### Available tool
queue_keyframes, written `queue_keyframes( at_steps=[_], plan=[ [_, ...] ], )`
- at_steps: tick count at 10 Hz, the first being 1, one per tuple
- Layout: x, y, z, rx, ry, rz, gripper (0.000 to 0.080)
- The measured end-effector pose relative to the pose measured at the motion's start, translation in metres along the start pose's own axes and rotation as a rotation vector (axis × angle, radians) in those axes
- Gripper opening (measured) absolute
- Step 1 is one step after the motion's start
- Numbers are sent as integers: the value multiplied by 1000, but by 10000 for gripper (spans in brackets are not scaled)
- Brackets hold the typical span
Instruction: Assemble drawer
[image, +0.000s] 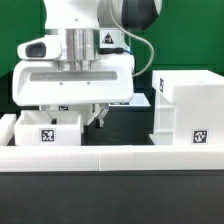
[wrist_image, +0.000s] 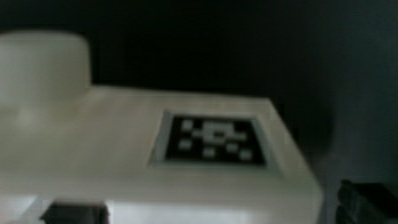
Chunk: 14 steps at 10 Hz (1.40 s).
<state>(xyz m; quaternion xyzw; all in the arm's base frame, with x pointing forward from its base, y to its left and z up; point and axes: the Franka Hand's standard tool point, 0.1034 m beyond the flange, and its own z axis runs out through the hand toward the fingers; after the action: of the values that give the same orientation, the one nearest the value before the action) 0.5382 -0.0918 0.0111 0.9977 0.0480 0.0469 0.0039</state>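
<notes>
**Drawer parts on the table, arm low at centre**

- Box shell (image: 185, 105): at the exterior view's right, upright, with a tag on its near face.
- Small tray (image: 45, 133): at the exterior view's left, just behind the near white rail (image: 120, 157).
- Gripper (image: 97, 118): your arm holds it low between the two, close beside the small tray. The fingers are apart.
- Wrist view: a blurred white surface bearing a square tag (wrist_image: 217, 138).

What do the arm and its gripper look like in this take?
The arm is glossy white, with a black rounded joint cap and a silver collar at the wrist. A thin light grey cable loops beside it, near a small black sticker. The gripper has a wide white body.
</notes>
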Motion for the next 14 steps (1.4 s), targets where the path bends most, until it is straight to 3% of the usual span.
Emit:
queue_keyframes(
  at_steps=[5, 7, 8, 10, 14],
  plan=[
    [-8, -4, 6, -2, -5, -4, 649],
    [-8, -4, 6, -1, -5, -4, 386],
    [-8, -4, 6, -1, -5, -4, 386],
    [-8, -4, 6, -1, -5, -4, 55],
    [-7, -5, 5, -1, -4, -7, 41]
  ],
)
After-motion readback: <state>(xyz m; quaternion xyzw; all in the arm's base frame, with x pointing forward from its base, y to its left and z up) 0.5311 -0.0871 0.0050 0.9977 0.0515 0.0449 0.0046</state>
